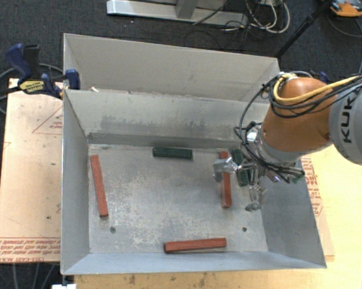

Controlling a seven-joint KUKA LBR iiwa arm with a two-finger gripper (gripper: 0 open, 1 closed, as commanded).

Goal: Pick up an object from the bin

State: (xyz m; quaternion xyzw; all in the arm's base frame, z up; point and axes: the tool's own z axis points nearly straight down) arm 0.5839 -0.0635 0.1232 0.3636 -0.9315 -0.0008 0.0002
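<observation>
Hand (239, 183) of the KUKA arm hangs open, low over the right side of the grey metal bin (170, 118). One of its spread fingers (221, 168) is just beside a short red-brown stick (226, 193). A dark green block (172, 152) and two longer red-brown sticks, at the left (99, 186) and the front (195, 245), lie well apart.

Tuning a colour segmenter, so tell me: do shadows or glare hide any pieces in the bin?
Camera view: even light, no glare on the bin floor; a dark band runs under the back wall, just behind the dark green block; the left red-brown stick and the front stick lie plainly lit; the gripper covers part of the third stick.
</observation>
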